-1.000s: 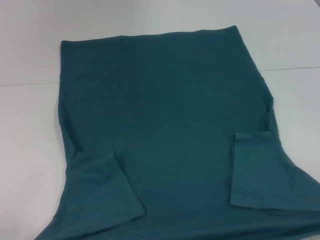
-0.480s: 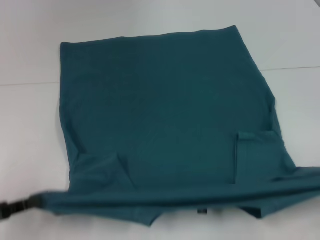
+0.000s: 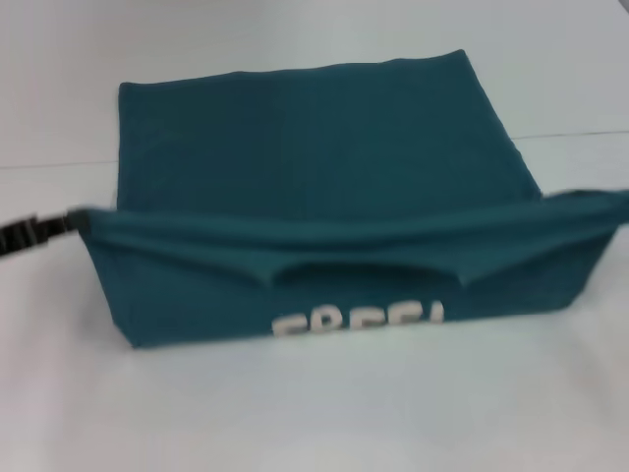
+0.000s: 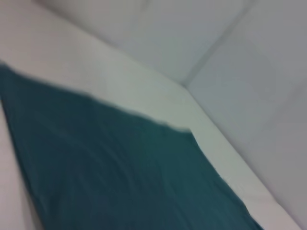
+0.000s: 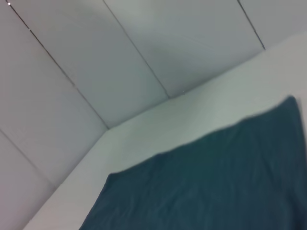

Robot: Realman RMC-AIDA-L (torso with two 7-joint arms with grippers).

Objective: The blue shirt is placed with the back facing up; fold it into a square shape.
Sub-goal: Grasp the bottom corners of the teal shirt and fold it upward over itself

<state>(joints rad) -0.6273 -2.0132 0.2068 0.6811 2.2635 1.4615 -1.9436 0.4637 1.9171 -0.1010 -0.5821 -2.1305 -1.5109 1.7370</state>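
The blue shirt [image 3: 314,128] is lying on the tabletop [image 3: 314,413], its near edge lifted level, crosswise; the left hand [image 3: 39,231] is pinching one end, the right's grip unseen.

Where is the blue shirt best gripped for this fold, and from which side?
At the two ends of the raised edge of the blue shirt, coming in from its outer left and right sides. That edge spans the full width, and the left end effector is already at one end.
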